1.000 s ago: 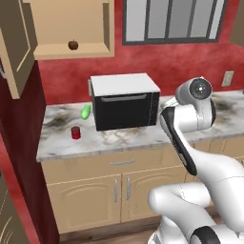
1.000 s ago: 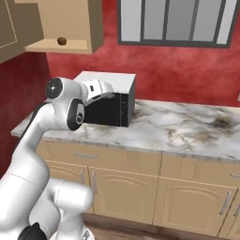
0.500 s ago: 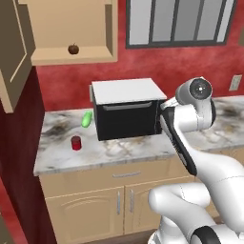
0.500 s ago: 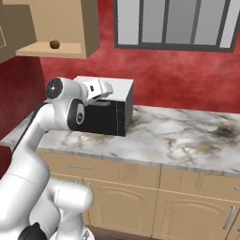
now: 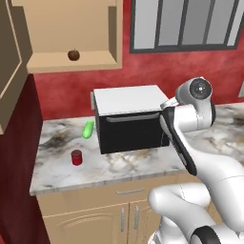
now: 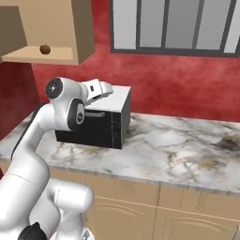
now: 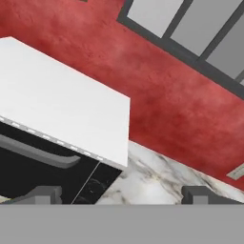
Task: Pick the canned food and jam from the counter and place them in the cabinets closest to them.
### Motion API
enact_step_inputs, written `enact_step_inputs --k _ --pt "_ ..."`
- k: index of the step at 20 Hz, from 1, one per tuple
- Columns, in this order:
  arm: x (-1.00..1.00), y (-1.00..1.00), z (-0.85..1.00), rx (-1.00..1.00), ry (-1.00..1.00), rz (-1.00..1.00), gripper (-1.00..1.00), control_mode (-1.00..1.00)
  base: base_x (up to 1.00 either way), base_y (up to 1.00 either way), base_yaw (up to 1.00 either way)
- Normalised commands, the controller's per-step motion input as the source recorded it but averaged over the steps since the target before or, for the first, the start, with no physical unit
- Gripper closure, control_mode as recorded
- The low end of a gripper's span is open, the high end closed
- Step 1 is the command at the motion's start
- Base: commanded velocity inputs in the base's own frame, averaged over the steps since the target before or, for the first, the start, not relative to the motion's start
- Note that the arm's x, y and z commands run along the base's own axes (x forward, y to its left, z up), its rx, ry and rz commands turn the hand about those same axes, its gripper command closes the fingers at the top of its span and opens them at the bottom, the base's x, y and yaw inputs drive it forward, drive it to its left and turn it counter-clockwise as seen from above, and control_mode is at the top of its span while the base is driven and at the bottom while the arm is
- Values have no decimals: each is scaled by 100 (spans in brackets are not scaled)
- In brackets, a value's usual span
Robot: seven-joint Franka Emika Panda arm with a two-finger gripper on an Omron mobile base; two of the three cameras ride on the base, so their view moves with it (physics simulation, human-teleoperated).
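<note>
The dark-red can (image 5: 76, 157) stands on the marble counter (image 5: 125, 167) left of the black microwave (image 5: 128, 125). Above it, the tan wall cabinet (image 5: 71, 61) has its door swung open, and a brown ball (image 5: 73, 55) lies on its shelf. The jam is out of view. My gripper (image 6: 108, 90) hovers over the microwave's top right corner, far right of the can. In the hand view my gripper (image 7: 121, 194) is open, its fingertips (image 7: 45, 193) wide apart with nothing between them, looking over the microwave's white top (image 7: 62, 109) at the red wall.
A small green oblong thing (image 5: 88, 129) lies beside the microwave's left side. The open cabinet door (image 5: 10, 62) juts out at the upper left. A barred window (image 6: 173, 26) sits in the wall above a long stretch of counter (image 6: 187, 150) right of the microwave.
The whole picture has shifted and grown: the base has driven closer, so can, microwave and cabinet sit lower and larger. The arm keeps the same pose.
</note>
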Motion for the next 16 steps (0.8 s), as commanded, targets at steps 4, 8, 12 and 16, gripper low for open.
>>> enact_step_inputs --k 4,8,12,16 --pt "0 0 0 0 0 0 -100 100 33 11 0" --pt "0 0 0 0 0 0 -100 100 17 24 0" --pt "0 0 0 0 0 0 -100 100 9 34 0" --pt "0 0 0 0 0 0 -100 100 6 40 -1"
